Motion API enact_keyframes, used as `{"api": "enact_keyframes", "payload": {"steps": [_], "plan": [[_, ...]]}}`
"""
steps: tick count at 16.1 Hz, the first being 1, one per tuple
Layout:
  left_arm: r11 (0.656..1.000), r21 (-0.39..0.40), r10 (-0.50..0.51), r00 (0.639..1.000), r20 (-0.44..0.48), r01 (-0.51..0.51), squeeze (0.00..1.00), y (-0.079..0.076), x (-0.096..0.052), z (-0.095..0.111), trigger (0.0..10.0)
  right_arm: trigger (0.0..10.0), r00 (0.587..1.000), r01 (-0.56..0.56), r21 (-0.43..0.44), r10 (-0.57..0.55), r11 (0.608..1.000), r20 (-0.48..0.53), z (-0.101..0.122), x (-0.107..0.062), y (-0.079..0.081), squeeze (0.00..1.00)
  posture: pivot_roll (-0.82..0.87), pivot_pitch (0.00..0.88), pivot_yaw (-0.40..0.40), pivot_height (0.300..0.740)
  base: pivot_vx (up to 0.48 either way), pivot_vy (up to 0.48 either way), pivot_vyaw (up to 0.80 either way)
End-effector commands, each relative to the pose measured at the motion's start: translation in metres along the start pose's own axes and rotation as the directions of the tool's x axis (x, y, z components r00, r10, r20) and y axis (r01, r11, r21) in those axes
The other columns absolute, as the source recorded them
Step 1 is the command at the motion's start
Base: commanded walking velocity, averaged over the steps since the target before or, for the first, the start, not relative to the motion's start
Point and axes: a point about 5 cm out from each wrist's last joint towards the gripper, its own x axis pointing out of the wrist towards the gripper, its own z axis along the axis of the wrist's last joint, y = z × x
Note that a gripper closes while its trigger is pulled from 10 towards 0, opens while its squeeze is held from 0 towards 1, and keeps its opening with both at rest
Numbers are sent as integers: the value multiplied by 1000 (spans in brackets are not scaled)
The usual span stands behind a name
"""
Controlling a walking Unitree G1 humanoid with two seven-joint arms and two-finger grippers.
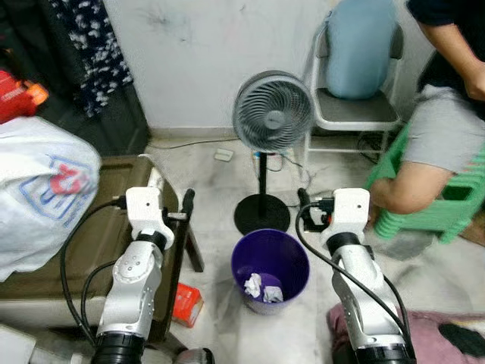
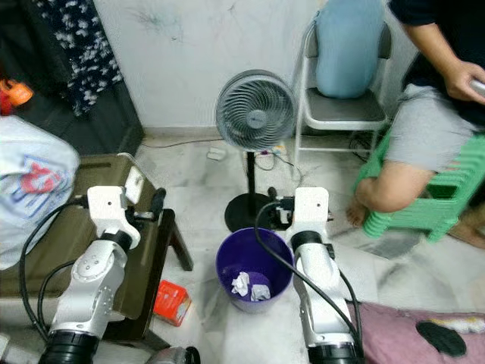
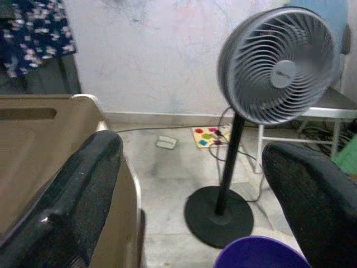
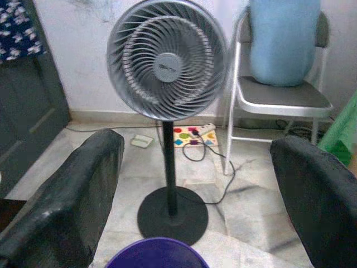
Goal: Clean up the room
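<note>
**Bin in front, both grippers empty**

Purple bin (image 1: 270, 269) is sitting on the marble floor (image 1: 432, 265) dead centre between the two arms, with crumpled white paper (image 1: 261, 288) lying at its bottom. Orange carton (image 1: 187, 303) is lying on the floor just left of the bin, beside the table leg.

Left gripper (image 3: 195, 206) is hovering over the edge of the brown table (image 1: 91, 250), fingers (image 3: 72, 195) standing apart, nothing between them. Right gripper (image 4: 195, 206) is hovering just right of the bin's rim, fingers (image 4: 67, 195) also apart and empty.

Grey pedestal fan (image 1: 271, 112) is standing right behind the bin, its round black base (image 1: 261, 213) nearly touching the rim. Behind it a power strip (image 4: 194, 134) and cable are lying near the white wall. A folding chair (image 1: 356, 114) carrying a blue cushion (image 1: 362, 45) is standing to the right of the fan. A person (image 1: 432, 129) is sitting on a green stool (image 1: 439, 205) at far right. A white plastic bag (image 1: 42, 189) is resting on the table at left. Pink fabric (image 1: 447, 337) is lying at lower right.
</note>
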Motion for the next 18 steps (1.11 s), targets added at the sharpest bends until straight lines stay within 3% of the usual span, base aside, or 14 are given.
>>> {"api": "enact_keyframes", "payload": {"steps": [1, 10, 13, 18], "plan": [[999, 28, -16, 1000, 10, 16, 0, 0, 0, 2, 10000, 10000, 1000, -8, 14, 8, 1000, 6, 1, 3, 6, 0, -52, 0, 68, 740, 0, 0, 800], [1000, 15, 10, 1000, 28, -10, 0, 1, -2, 4, 10000, 10000, 998, -60, 26, 60, 998, 12, 2, 11, 20, 0, -36, 0, 42, 740, 0, 0, 800], [1000, 7, -24, 999, 36, 23, 0, 1, -8, 5, 10000, 10000, 998, -62, 17, 62, 998, 13, 0, 6, 17, 0, -40, 0, 44, 740, 0, 0, 800], [1000, 10, 1, 1000, 16, -2, 0, 8, -20, 2, 10000, 10000, 999, -37, -4, 37, 999, -16, -9, -6, 4, 0, -41, 0, 40, 740, 0, 0, 800]]}}
